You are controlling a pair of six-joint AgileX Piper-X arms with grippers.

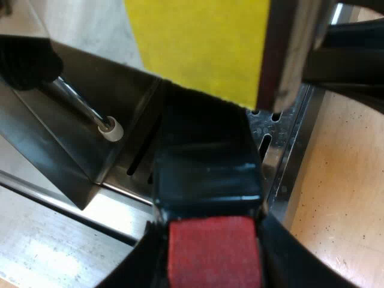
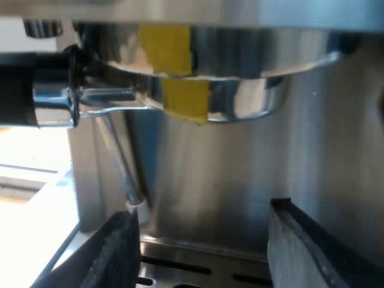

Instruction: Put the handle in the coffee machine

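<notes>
1. Pale wooden table (image 1: 351,192) with fine dark specks lies just beside the steel espresso machine (image 2: 252,180), along the edge of its slotted metal drip tray (image 1: 273,135).
2. In the left wrist view, the left gripper (image 1: 213,264) pinches the dark handle (image 1: 207,174) at its red end (image 1: 214,252). One black finger presses against each side of the red part.
3. From the red end the handle runs over the drip tray to the shiny round metal holder (image 2: 240,99), which bears a yellow patch (image 1: 198,42).
4. In the right wrist view, the holder sits up against the machine's round metal head (image 2: 270,45). Its handle points out sideways on a chrome neck (image 2: 54,99).
5. A second yellow patch (image 2: 166,48) on the head stands just above the holder's patch, and the two are slightly out of line.
6. Whether the holder is fully locked into the head cannot be told.
7. A thin metal steam wand (image 2: 117,162) with a white tip (image 1: 109,128) slants down from under the chrome neck. Its tip hangs just above the drip tray.
8. The right gripper (image 2: 204,258) is spread wide, its black fingers (image 2: 114,255) well apart with nothing between them.
9. It hangs before the machine's steel front wall, below the holder and just over the drip tray's slots.
</notes>
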